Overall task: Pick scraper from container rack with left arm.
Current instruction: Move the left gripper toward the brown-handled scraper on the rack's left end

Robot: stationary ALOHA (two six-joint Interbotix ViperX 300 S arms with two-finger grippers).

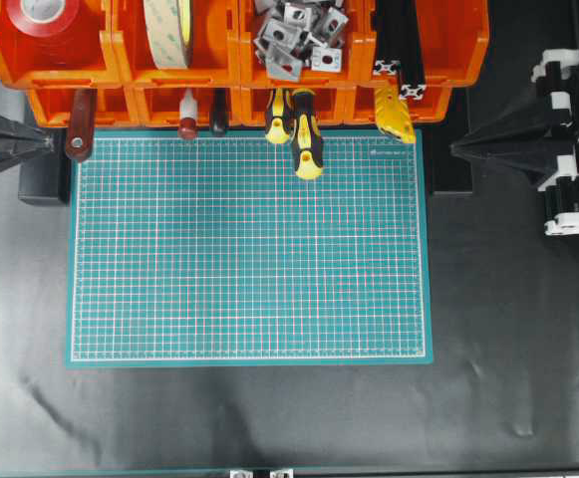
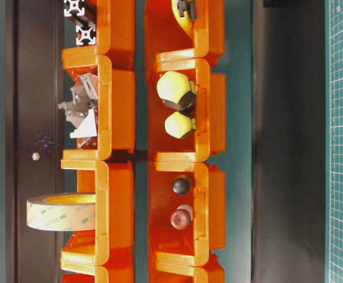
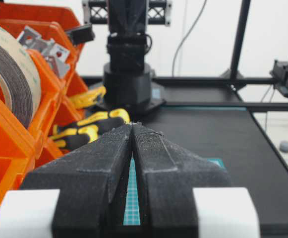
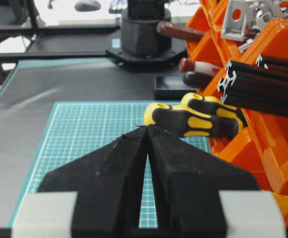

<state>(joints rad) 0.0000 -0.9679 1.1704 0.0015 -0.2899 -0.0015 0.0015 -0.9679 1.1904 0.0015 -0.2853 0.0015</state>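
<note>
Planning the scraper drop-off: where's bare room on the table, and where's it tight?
Free: the green mat from below the screwdriver handles to its front edge, plus the black table in front and right of it. Crowded: the mat's back edge under the container rack, where the scraper, red-tipped tool and screwdrivers overhang.

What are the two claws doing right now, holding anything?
Left gripper: closed, fingertips together, holding nothing.
Right gripper: closed, fingertips together, holding nothing.

A green cutting mat (image 1: 249, 249) lies flat on my black tabletop (image 1: 508, 329), the orange container rack (image 1: 234, 95) along its far edge.
</note>
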